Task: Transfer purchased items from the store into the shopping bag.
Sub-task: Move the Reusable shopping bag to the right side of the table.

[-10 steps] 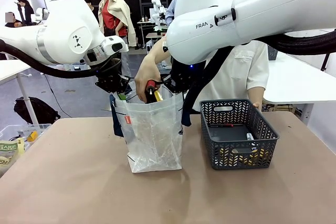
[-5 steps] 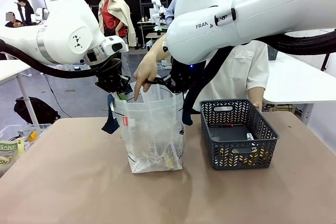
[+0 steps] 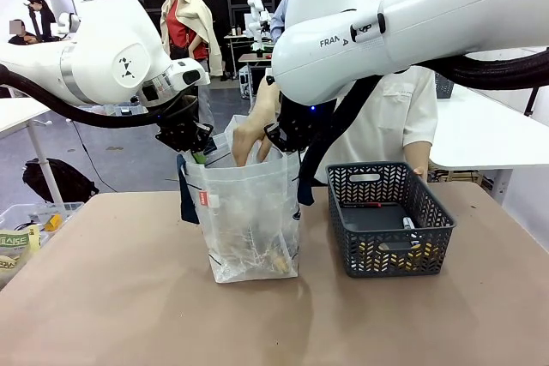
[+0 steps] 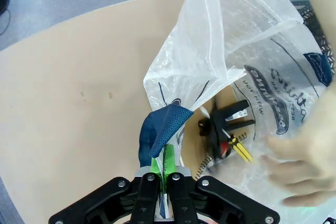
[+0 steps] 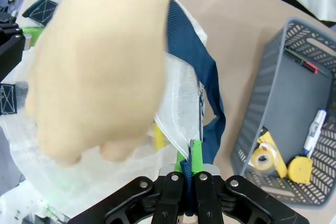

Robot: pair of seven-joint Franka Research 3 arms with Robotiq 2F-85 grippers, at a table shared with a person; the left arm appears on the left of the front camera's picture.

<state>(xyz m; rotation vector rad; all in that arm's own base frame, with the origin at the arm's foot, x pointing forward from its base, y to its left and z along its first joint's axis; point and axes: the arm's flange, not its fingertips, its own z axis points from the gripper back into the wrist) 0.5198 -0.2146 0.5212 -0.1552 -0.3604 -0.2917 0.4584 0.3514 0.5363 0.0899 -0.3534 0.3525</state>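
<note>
The left jaws are clamped shut on the rim of the bag (image 3: 249, 212) at a navy strap (image 4: 160, 132). The right jaws pinch the opposite rim, so the bag stands open on the tan desk (image 3: 120, 297). A person's hand (image 3: 249, 139) dips into its mouth. The basket (image 3: 390, 250) sits just right of the bag, with items (image 5: 273, 156) inside. Beyond lie a grey floor (image 3: 116, 160) and a white table (image 3: 489, 143).

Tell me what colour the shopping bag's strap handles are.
The strap handles are navy blue, clearest in the right wrist view.

Tan table (image 3: 120, 306); clear bin (image 3: 62, 207) at left edge.
</note>
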